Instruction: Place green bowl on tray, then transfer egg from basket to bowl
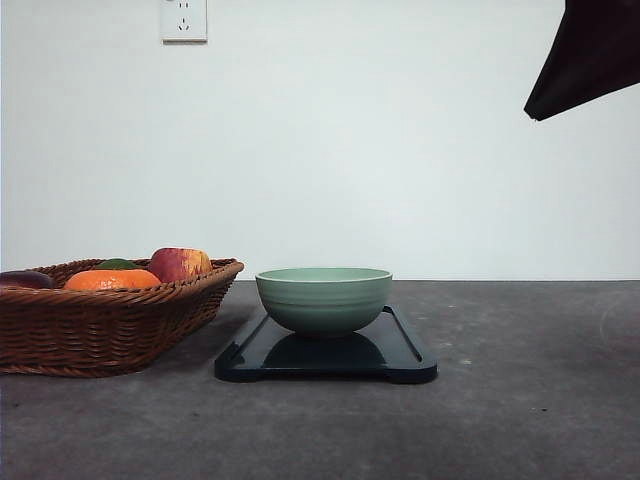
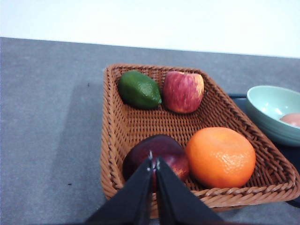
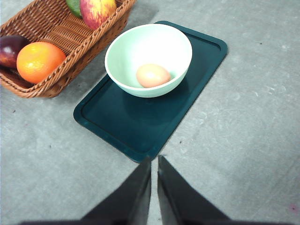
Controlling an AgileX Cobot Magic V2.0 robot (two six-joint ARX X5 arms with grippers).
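Note:
The pale green bowl point(image 1: 323, 298) stands upright on the dark tray point(image 1: 400, 362) near the table's middle. A tan egg point(image 3: 153, 75) lies inside the green bowl point(image 3: 148, 59), and a part of the egg point(image 2: 293, 119) shows in the bowl point(image 2: 272, 112) beside the basket. The brown wicker basket point(image 1: 100, 330) sits left of the tray. My left gripper point(image 2: 153, 161) is shut, empty, hovering just short of the near end of the basket point(image 2: 140, 126). My right gripper point(image 3: 154, 160) is shut, empty, above the table near a corner of the tray point(image 3: 140, 126).
The basket holds an orange point(image 2: 220, 157), a dark red fruit point(image 2: 157, 152), a lime point(image 2: 139, 90) and a red apple point(image 2: 183, 91). A white wall with an outlet point(image 1: 184, 19) backs the grey table. A dark part of the right arm point(image 1: 590, 55) hangs at the upper right.

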